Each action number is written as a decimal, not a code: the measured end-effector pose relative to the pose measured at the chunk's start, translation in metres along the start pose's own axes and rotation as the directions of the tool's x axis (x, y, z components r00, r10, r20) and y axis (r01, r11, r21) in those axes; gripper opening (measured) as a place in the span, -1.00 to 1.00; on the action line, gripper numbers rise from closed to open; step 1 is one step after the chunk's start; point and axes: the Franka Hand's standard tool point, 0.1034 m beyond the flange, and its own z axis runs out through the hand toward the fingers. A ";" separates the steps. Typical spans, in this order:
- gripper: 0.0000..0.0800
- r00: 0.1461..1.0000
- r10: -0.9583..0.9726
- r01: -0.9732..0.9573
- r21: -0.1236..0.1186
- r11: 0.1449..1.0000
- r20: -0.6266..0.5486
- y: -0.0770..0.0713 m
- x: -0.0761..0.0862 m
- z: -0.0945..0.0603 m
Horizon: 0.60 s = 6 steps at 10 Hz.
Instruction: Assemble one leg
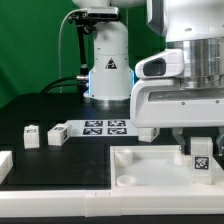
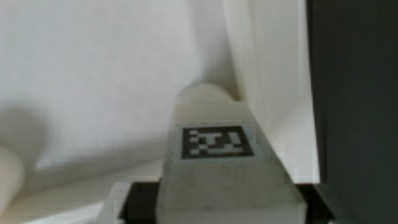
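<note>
while clamped between the gripper [image 1: 201, 150] fingers, leg [image 1: 201, 153] held upright, long axis vertical, tag facing the camera, just above the white tabletop [image 1: 150, 165] at the exterior view's right.

— What lies on the black table [image 1: 40, 105] apart from the work itself?

— In the exterior view, the marker board [image 1: 100, 127] lies flat near the middle, a thin white board with several black square tags on its top.

— And nearer to the camera?

— A large white tabletop [image 1: 150, 165] with a raised rim fills the lower part on the exterior view's right. It has a round hole [image 1: 126, 181] near one corner. At the exterior view's left edge there is a white L-shaped piece [image 1: 5, 165]; I cannot tell what it is.

— The background?

— A green wall [image 1: 30, 40], and a dark cable [image 1: 62, 50] hanging before it.
</note>
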 end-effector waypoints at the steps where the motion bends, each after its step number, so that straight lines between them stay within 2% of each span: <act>1: -0.27 0.986 0.164 -0.164 -0.003 0.986 -0.002 0.000 0.000 0.000; 3: -0.27 0.904 0.427 -0.427 -0.007 0.904 -0.008 0.000 -0.002 0.000; 6: -0.27 0.621 0.783 -0.783 -0.005 0.622 -0.024 -0.002 -0.004 0.000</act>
